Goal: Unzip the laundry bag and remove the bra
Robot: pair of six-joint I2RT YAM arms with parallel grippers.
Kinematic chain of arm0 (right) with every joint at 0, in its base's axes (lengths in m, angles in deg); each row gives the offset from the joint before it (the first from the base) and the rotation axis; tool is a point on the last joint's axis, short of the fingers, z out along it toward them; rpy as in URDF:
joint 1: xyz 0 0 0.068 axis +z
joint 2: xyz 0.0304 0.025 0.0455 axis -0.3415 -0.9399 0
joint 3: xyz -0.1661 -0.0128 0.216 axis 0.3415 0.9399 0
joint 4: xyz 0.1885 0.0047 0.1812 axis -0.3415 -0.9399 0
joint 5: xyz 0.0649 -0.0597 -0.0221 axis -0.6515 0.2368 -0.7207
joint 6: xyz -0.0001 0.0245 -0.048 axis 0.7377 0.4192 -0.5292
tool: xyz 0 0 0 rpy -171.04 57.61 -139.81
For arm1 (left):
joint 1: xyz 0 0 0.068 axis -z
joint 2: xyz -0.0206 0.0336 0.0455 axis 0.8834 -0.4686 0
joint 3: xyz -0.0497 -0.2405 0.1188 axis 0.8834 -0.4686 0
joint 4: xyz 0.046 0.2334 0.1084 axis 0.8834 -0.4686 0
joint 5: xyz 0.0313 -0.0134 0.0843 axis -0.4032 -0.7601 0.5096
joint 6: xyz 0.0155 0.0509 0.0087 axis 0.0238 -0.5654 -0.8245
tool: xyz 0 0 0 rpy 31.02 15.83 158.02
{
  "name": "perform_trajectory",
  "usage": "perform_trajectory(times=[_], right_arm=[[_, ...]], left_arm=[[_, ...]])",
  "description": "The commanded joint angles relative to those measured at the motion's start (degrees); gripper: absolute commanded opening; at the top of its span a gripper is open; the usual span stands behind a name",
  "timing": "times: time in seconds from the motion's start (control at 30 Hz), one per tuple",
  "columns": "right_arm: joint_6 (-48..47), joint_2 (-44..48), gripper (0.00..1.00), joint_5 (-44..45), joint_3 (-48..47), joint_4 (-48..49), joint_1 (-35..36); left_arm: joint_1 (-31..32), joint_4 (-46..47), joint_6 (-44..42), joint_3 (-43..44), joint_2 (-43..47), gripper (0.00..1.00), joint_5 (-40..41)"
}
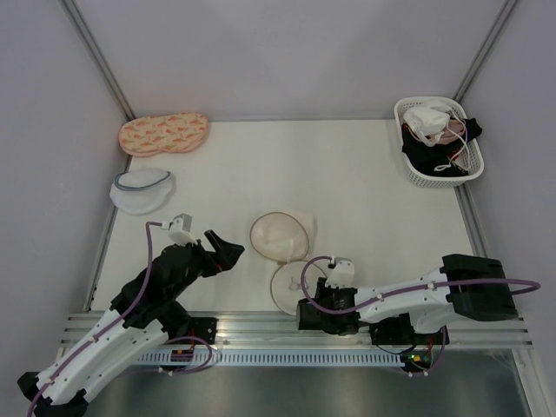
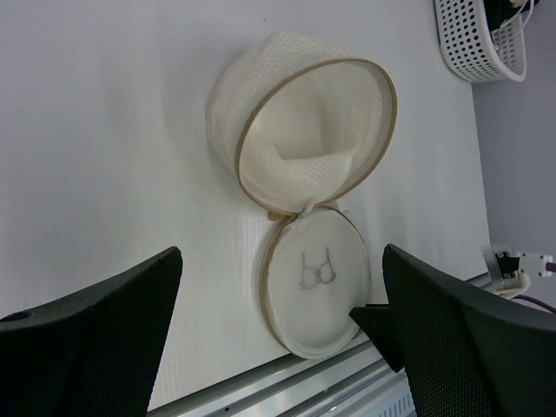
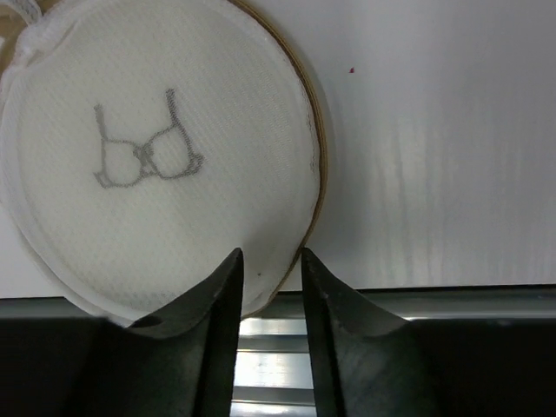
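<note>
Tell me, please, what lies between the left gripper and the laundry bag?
Only bare table; the overhead view shows nothing between the open left gripper and the laundry bag.

The left gripper (image 1: 228,248) hovers at near left, jaws spread wide. The right gripper (image 3: 270,256) lies low along the near edge, pointing left, jaws narrowly parted.

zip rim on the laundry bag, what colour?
Tan-brown rim on the cream mesh laundry bag; clearest in left wrist view.
</note>
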Motion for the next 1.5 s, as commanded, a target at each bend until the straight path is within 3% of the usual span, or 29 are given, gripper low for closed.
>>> perform_trajectory(times=[0.0, 0.03, 0.07, 0.1, 0.27, 0.6, 0.77, 0.9, 1.0, 1.13, 1.3, 1.47], right_arm=[[-2.19, -5.75, 0.36, -4.58, -0.49, 4.51, -0.37], [-2.89, -6.55, 0.3, -5.1, -0.4, 6.52, -0.46], [-3.24, -7.26, 0.09, -6.15, -0.49, 7.15, -0.46], [-3.51, -8.31, 0.0, -6.34, -0.57, 7.68, -0.46], [-5.08, -5.96, 0.0, -5.29, -2.07, 3.83, -0.37], [-17.12, 18.89, 0.0, 0.69, -8.39, -0.92, -0.46], [-18.54, 27.52, 0.0, 4.89, -11.73, -2.85, -0.81], [-18.63, 29.47, 0.0, 11.4, -17.35, -12.84, -1.16], [-21.16, 28.95, 0.0, 15.19, -21.57, -15.6, -2.39], [-30.38, 25.27, 0.0, 15.2, -27.45, -11.66, -7.65], [-45.83, 13.76, 0.01, 8.71, -33.08, 0.71, -18.02], [-52.63, -3.26, 0.0, 1.31, -41.87, 6.45, -24.53]], left_arm=[[-0.05, -0.15, 1.14, 0.94, 1.29, 0.99, 1.51], [0.04, -0.42, 1.14, 1.02, 1.56, 0.99, 1.51], [0.04, -0.59, 1.14, 1.02, 1.65, 0.99, 1.51], [0.04, -0.85, 1.14, 0.94, 2.0, 0.99, 1.6], [0.04, -1.38, 1.14, 0.94, 2.88, 0.99, 1.77], [0.04, -1.56, 1.67, 0.94, 2.97, 0.99, 2.83], [0.04, -1.56, 2.1, 1.02, 2.88, 0.99, 3.09], [0.04, -1.56, 2.19, 1.64, 2.79, 0.99, 3.09], [-0.05, -1.47, 2.37, 2.16, 2.35, 0.99, 2.92], [0.04, -1.03, 2.81, 2.34, 2.09, 0.99, 2.65], [0.04, -1.29, 3.25, 3.39, 3.23, 0.99, 2.04], [0.04, -2.44, 4.82, 5.32, 10.23, 1.0, 3.0]])
